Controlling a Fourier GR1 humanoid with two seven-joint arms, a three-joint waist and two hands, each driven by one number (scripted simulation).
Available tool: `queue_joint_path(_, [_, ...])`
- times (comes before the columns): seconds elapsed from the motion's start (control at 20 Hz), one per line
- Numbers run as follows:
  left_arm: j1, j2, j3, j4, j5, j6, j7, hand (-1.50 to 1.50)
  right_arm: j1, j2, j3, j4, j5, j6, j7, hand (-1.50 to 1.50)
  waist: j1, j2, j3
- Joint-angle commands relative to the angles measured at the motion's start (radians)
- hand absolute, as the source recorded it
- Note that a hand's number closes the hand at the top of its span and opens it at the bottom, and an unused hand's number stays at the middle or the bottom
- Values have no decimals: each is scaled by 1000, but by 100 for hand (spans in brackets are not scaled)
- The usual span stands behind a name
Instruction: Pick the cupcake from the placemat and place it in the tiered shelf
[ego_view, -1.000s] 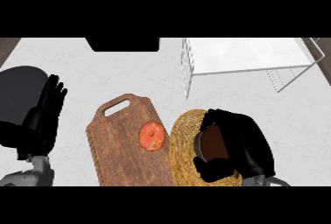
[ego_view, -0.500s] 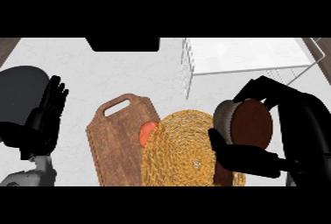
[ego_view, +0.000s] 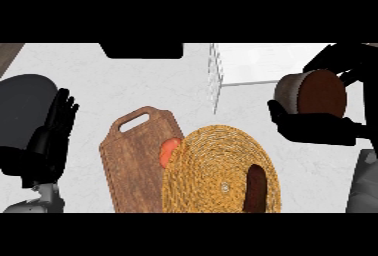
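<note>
Inside the curled right hand (ego_view: 317, 127), near the tiered shelf (ego_view: 258, 62), sat the cupcake (ego_view: 316, 96), pinched between thumb and fingers; it looked light, soft and crumbly, best held round its sides.

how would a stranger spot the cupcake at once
Find the white wire tiered shelf at the upper right. At its right side, the black right hand holds the dark brown round cupcake. It alone is in a hand, off the woven straw placemat.
</note>
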Motion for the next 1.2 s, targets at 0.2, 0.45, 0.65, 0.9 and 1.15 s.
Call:
queue_joint_path(0.2, [-70, -3, 8, 14, -10, 9, 55, 0, -101, -71, -167, 330, -18, -181, -178, 150, 6, 5, 1])
queue_joint_path(0.45, [-27, -24, -12, -16, -25, 9, 56, 0, -74, -72, -151, 482, 10, -336, -319, 150, 6, 3, 1])
queue_joint_path(0.65, [-19, -35, -2, 48, -34, 2, -30, 0, -120, -102, -191, 622, 3, -427, -405, 150, 5, 4, 1])
queue_joint_path(0.9, [-17, -37, -13, -2, -56, 16, 9, 0, -270, -141, -237, 884, -30, -500, -499, 150, 11, 4, 1])
queue_joint_path(1.15, [-22, -62, -29, 7, -56, 13, -7, 0, -244, -72, -171, 955, 42, -619, -499, 150, 7, 3, 1])
